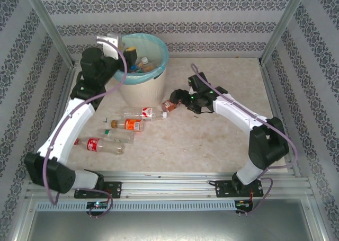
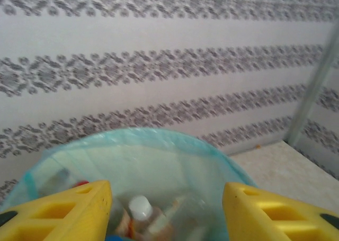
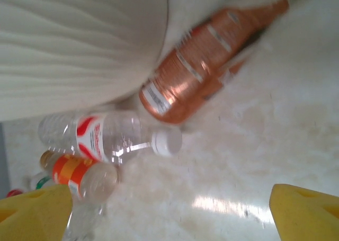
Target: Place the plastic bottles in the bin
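1. The bin (image 1: pixel 140 94) stands toward 11 o'clock on the table (image 1: pixel 212 140), with several binned bottles (image 1: pixel 144 65) lying inside.
2. The left claw (image 1: pixel 130 52) hangs over the bin's rim at its 9 o'clock side. Its yellow fingers (image 2: pixel 63 212) are partly spread and nothing is between them.
3. The right claw (image 1: pixel 181 99) sits low at 3 o'clock from the bin, spread wide and empty.
4. A copper-labelled bottle (image 1: pixel 168 106) lies just beyond the right claw's tips, close to the bin's base.
5. Four more lie on the table from 6 to 7 o'clock of the bin: a white-capped bottle (image 1: pixel 142 114), an orange-labelled bottle (image 1: pixel 128 125), a clear bottle (image 1: pixel 117 135) and a red-labelled bottle (image 1: pixel 99 145).
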